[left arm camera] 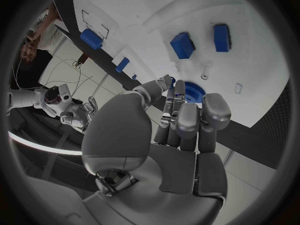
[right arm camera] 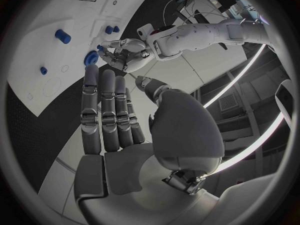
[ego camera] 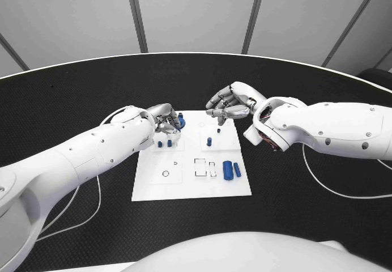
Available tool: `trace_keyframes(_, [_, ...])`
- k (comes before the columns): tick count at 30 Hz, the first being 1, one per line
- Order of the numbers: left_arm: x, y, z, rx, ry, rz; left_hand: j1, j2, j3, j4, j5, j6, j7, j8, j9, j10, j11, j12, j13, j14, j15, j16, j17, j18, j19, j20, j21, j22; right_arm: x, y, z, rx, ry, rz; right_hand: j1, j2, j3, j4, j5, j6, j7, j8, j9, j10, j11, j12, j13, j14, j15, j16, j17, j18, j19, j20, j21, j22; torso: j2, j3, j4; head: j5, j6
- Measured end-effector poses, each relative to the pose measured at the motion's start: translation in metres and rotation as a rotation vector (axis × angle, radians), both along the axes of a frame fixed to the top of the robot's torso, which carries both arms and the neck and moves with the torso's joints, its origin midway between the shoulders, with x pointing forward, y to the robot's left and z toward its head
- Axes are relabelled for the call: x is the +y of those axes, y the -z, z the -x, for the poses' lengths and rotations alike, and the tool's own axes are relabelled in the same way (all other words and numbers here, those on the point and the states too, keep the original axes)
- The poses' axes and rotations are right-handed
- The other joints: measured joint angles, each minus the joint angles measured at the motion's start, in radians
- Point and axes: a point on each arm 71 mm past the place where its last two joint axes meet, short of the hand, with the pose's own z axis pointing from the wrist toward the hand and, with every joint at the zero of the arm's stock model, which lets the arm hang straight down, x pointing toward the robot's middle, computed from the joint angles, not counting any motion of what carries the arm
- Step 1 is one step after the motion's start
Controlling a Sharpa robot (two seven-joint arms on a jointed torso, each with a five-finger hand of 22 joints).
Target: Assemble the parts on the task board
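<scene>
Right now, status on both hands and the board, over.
Left hand at the task board's far-left corner, fingers pinching a small blue part beside a round blue toothed one. Right hand open, hovering off the far-right corner. Two blue parts lie loose near-right. Nothing in the way.

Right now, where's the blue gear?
The blue gear is at the task board's far left corner in the head view, at the left hand's fingertips, beyond two small blue pegs.

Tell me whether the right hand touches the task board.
Apart. The right hand hangs open, well above the task board.
</scene>
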Motion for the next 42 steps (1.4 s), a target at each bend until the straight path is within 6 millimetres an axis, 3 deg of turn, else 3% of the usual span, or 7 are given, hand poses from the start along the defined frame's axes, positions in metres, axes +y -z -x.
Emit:
trace_keyframes(11, [0.021,-0.014,-0.005,-0.003,-0.037,0.031,0.0,0.0,0.0,0.0,0.0,0.0,0.0,0.0,0.0,0.0,0.0,0.0,0.0,0.0,0.0,0.0,0.0,0.0,0.001,-0.001,0.0,0.0,-0.003,0.001,-0.002,-0.001,0.005,0.003,0.0,0.0,0.0,0.0,0.0,0.0,0.0,0.0,0.0,0.0,0.0,0.0,0.0,0.0,0.0,0.0,0.0,0.0,0.0,0.0,0.0,0.0,0.0,-0.0003,0.0011,0.011,0.009])
trace_keyframes(20, [0.04,-0.015,-0.01,0.008,-0.073,0.017,0.0,0.0,0.0,0.0,0.0,0.0,0.0,-0.001,0.0,0.0,0.0,0.0,0.001,0.0,0.0,0.0,0.0,0.0,0.003,-0.003,0.0,0.0,-0.003,0.001,-0.002,0.0,0.006,0.004,0.0,0.0,0.0,0.0,0.0,0.0,0.0,0.0,0.0,0.0,0.0,0.0,0.001,0.0,0.0,-0.004,0.001,0.0,0.0,0.0,0.0,-0.001,0.003,-0.0001,-0.0021,0.019,0.013])
trace_keyframes(29, [0.044,-0.013,-0.014,0.022,-0.086,0.002,0.0,0.0,0.0,0.0,0.0,0.0,0.0,-0.001,0.0,0.0,0.0,0.0,0.001,0.0,0.0,0.0,0.0,0.0,0.003,-0.003,0.0,0.0,-0.002,0.001,-0.002,0.001,0.003,0.004,0.0,0.0,0.0,0.0,0.0,0.0,0.0,0.0,0.0,0.0,0.0,0.0,0.001,0.0,0.0,-0.004,0.002,0.0,0.0,0.0,0.0,-0.001,0.006,0.0012,-0.0056,0.027,0.013])
trace_keyframes(42, [0.048,-0.009,-0.016,0.031,-0.097,-0.008,0.0,0.0,0.0,0.0,0.0,0.0,0.0,-0.001,0.0,0.0,0.0,0.0,0.001,0.0,0.0,0.0,0.0,0.0,0.003,-0.003,0.0,0.0,-0.001,0.001,-0.001,0.001,0.0,0.003,0.0,0.0,0.0,0.0,0.0,0.0,0.0,0.0,0.0,0.0,0.0,0.0,0.001,0.0,0.0,-0.004,0.001,0.0,0.0,0.0,0.0,-0.001,0.005,0.0028,-0.0062,0.028,0.008])
